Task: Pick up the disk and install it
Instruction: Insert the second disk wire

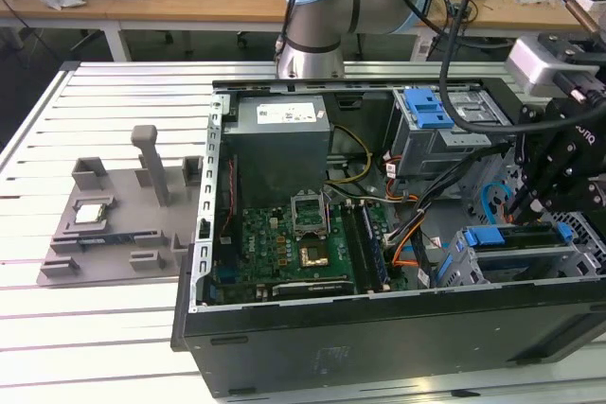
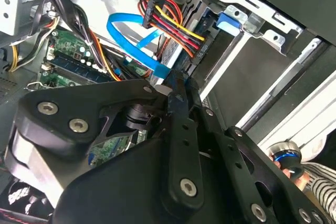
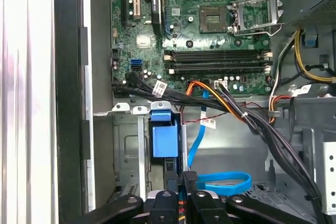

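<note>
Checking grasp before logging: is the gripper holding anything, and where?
The blue cable shows between the fingers; the gripper is closed on it, at the disk in its bay.

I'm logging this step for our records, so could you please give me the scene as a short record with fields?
Setting: open computer case lying on a slatted white table
Gripper: gripper lowered inside the case at the exterior view's right, over the drive cage
Disk: disk with blue rails sitting in the metal drive cage, under the gripper
Gripper contact: blue cable between the fingers
Motherboard: green motherboard, its processor socket open
Outside the case: grey fixture tray holding a small silver chip
</note>
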`<state>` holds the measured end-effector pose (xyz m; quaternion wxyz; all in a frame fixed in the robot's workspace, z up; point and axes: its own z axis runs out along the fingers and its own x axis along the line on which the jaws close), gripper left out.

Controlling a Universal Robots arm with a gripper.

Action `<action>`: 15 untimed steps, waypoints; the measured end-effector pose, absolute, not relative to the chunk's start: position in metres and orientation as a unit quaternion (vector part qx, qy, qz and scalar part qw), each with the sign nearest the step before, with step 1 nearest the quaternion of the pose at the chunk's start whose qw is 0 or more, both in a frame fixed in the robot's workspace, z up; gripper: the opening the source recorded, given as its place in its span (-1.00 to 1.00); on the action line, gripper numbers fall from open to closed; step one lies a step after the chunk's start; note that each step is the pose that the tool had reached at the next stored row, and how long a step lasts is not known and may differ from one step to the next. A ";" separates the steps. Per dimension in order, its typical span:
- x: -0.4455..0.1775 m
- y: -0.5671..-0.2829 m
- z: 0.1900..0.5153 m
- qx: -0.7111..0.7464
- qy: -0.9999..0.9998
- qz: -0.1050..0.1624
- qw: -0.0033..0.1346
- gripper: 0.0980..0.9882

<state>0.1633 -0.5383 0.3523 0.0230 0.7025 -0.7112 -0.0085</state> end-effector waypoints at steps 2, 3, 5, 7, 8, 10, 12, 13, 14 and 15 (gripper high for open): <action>0.165 -0.539 0.350 0.702 -0.711 -0.009 0.023 -0.86; 0.165 -0.539 0.349 0.702 -0.711 -0.009 0.023 -0.86; 0.165 -0.539 0.347 0.703 -0.711 -0.009 0.023 -0.86; 0.165 -0.539 0.346 0.703 -0.711 -0.009 0.023 -0.86; 0.165 -0.540 0.345 0.703 -0.711 -0.009 0.023 -0.86; 0.164 -0.542 0.346 0.703 -0.711 -0.009 0.023 -0.86; 0.161 -0.543 0.346 0.703 -0.711 -0.009 0.023 -0.86; 0.160 -0.543 0.346 0.703 -0.711 -0.009 0.023 -0.86; 0.157 -0.543 0.346 0.703 -0.711 -0.009 0.023 -0.86; 0.156 -0.543 0.345 0.703 -0.711 -0.009 0.023 -0.86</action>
